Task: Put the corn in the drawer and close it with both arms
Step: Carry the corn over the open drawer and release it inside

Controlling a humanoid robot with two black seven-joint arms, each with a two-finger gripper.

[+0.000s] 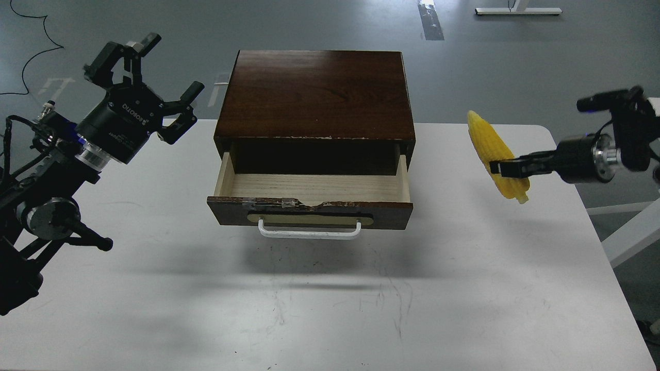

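The yellow corn [495,152] hangs in the air to the right of the drawer, held by my right gripper [505,168], which is shut on its lower half. The dark brown drawer [311,198] stands pulled out of its cabinet [317,93], its pale wood inside bare, its white handle [309,232] facing me. My left gripper [147,85] is open and empty, raised left of the cabinet, its fingers spread.
The white table [330,304] carries the cabinet at its back middle. Its right edge lies under my right arm [593,152]. Grey floor, a cable and a white stand lie beyond the table.
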